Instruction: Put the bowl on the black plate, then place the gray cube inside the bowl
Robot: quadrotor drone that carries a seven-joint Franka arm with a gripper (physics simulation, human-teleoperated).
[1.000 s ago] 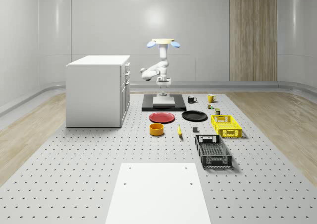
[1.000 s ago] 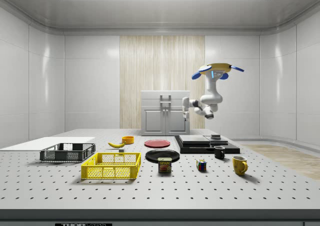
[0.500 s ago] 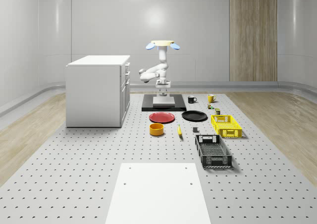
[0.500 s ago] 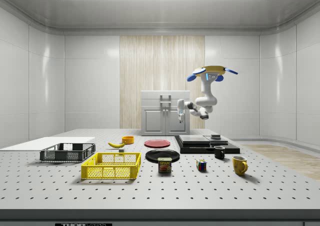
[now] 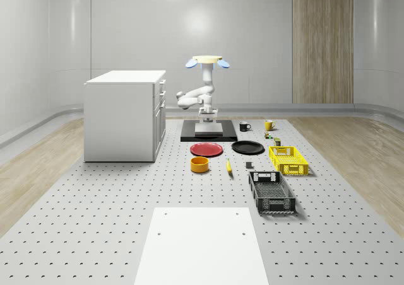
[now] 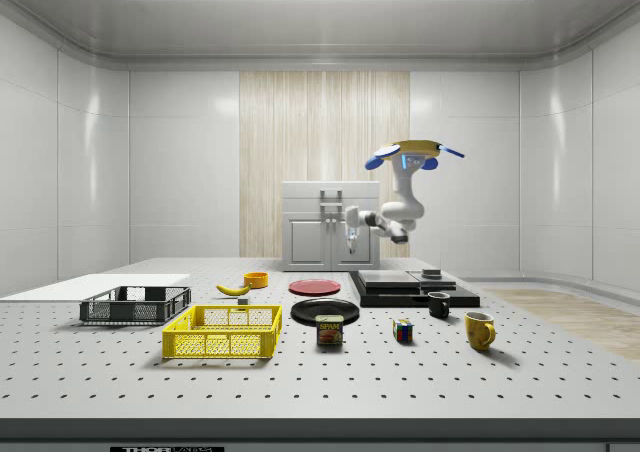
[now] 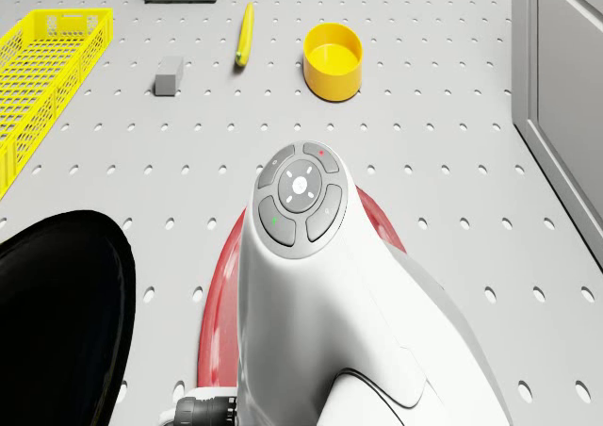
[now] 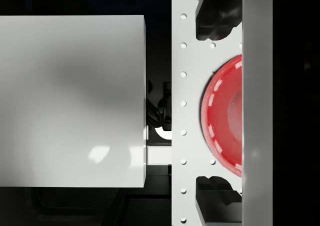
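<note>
The yellow bowl [image 5: 199, 164] [image 6: 256, 279] [image 7: 334, 60] stands upright on the perforated table, in front of the red plate [image 5: 207, 149] [image 7: 212, 324]. To the whole-scene view's right of the red plate lies the black plate [image 5: 247, 147] [image 6: 325, 310] [image 7: 57, 313]. The small gray cube [image 5: 249, 166] [image 7: 169, 74] rests on the table near the banana. The drone [image 5: 206, 61] [image 6: 410, 153] hovers over the black platform. My gripper [image 5: 206, 117] [image 6: 352, 242] [image 8: 214, 107] hangs open and holds nothing; the red plate [image 8: 225, 121] lies below it.
A white cabinet [image 5: 123, 115] stands at the whole-scene view's left. A yellow crate [image 5: 288, 159], a black crate [image 5: 271, 191], a banana [image 5: 228, 166] [image 7: 244, 35], two mugs and a can sit to the right. The black platform [image 5: 208, 135] lies under the drone. A white sheet [image 5: 199, 247] lies in front.
The drone has sunk a little and shifted to the side view's left, toward the red plate. The arm has swung the gripper the same way.
</note>
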